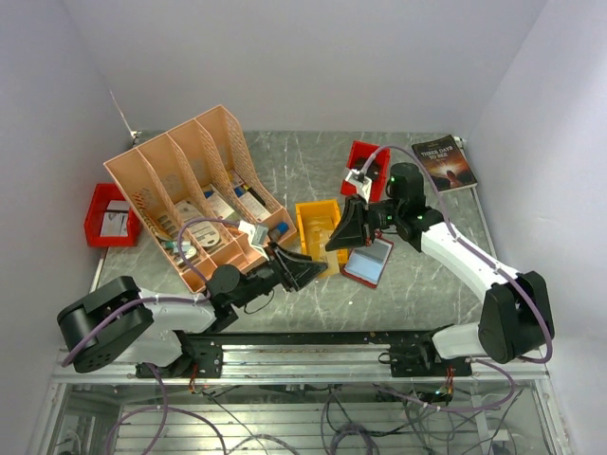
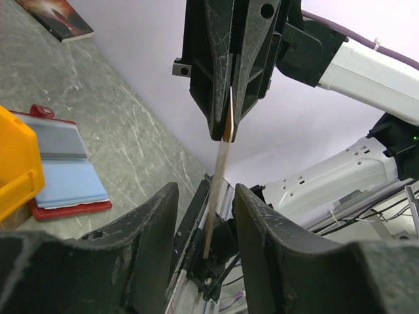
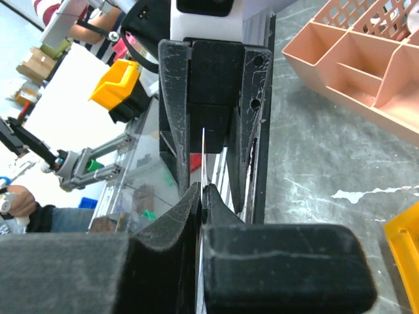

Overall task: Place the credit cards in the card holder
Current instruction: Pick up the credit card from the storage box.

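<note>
You've got a mid-air handover here: your right gripper (image 2: 228,121) is clamped on the upper end of a credit card (image 2: 217,176), pads pressed tight on it. The card hangs edge-on down into your left gripper (image 2: 205,196), whose fingers stand apart on either side, not touching it as far as I can see. My read is that the card is presented thin-side-on so the left can take a fresh hold before it goes into a pocket. The card holder (image 2: 62,180) lies open and flat on the table (image 2: 131,124), pockets up. Both grippers meet above the table just beside the holder, so the trip will be short. The yellow bin (image 2: 16,163) sits just beside the holder, and the book (image 2: 59,16) lies well beyond it. Now the blind spots: edge-on in the wrist views, the card's face colour can't be told, and its lower end is lost between the left fingers. I can't tell whether the bluish panels under the holder's clear plastic are cards. From overhead the card shows as a pale, yellowish rectangle between the grippers.
</note>
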Robot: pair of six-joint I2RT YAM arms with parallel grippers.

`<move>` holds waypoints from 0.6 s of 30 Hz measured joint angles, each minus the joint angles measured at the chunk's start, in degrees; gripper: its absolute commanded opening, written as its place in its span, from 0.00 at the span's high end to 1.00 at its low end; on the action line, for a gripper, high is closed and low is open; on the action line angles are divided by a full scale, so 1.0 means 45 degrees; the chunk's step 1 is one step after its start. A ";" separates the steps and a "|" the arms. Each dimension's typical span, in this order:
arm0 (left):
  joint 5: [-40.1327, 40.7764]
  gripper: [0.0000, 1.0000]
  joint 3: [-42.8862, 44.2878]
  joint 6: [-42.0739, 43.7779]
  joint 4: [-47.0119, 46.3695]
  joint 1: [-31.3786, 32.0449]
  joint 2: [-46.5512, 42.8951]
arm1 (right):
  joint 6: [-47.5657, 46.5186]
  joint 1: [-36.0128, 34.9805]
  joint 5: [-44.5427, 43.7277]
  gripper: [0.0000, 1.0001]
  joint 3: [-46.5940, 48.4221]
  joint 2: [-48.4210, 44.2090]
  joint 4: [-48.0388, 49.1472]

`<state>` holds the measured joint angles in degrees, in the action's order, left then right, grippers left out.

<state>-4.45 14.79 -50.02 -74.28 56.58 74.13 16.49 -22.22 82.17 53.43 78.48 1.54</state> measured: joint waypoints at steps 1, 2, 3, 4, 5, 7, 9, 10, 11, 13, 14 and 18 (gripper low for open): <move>-0.0015 0.56 -0.0044 -0.0034 0.0015 0.0005 -0.0010 | 0.0228 0.0005 0.0019 1.00 -0.0073 0.0000 0.0214; -0.0024 0.60 -0.0053 -0.0063 0.0034 0.0005 -0.0019 | 0.0442 0.0005 0.0049 1.00 -0.0097 0.0000 0.0389; -0.0049 0.65 -0.0053 -0.0087 0.0034 0.0005 -0.0039 | 0.0636 0.0005 0.0092 1.00 -0.0097 0.0000 0.0578; -0.0068 0.67 -0.0053 -0.0102 0.0044 0.0005 -0.0073 | 0.0724 0.0005 0.0117 1.00 -0.0097 0.0000 0.0709; -0.0078 0.67 -0.0053 -0.0112 0.0044 0.0010 -0.0097 | 0.0845 0.0005 0.0151 1.00 -0.0092 0.0000 0.0860; -0.0155 0.63 -0.0053 -0.0083 0.0087 0.0010 -0.0194 | 0.0918 0.0005 0.0194 1.00 -0.0092 0.0010 0.0952; -0.0257 0.57 -0.0049 0.0015 0.0437 -0.0015 -0.0437 | 0.0670 0.0005 0.0243 1.00 -0.0024 0.0034 0.0777; -0.0379 0.56 -0.0034 0.0092 0.0928 -0.0107 -0.0753 | 0.0340 0.0005 0.0267 1.00 0.0078 0.0068 0.0491; -0.0510 0.54 -0.0010 0.0199 0.1316 -0.0185 -0.1059 | -0.0034 0.0005 0.0272 1.00 0.0204 0.0097 0.0117; -0.0801 0.51 0.0233 0.0403 0.2390 -0.0403 -0.1783 | -0.0670 0.0005 0.0277 1.00 0.0413 0.0160 -0.0529; -0.0981 0.51 0.0481 0.0520 0.3177 -0.0588 -0.2249 | -0.0962 0.0005 0.0282 1.00 0.0491 0.0189 -0.0806; -0.1637 0.52 0.1593 0.1083 0.5557 -0.1239 -0.3555 | -0.1617 0.0000 0.0364 1.00 0.0529 0.0277 -0.1477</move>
<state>-11.81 21.96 -45.15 -49.28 51.00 58.13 9.21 -22.22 83.81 55.81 79.72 -5.10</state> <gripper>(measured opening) 0.492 0.007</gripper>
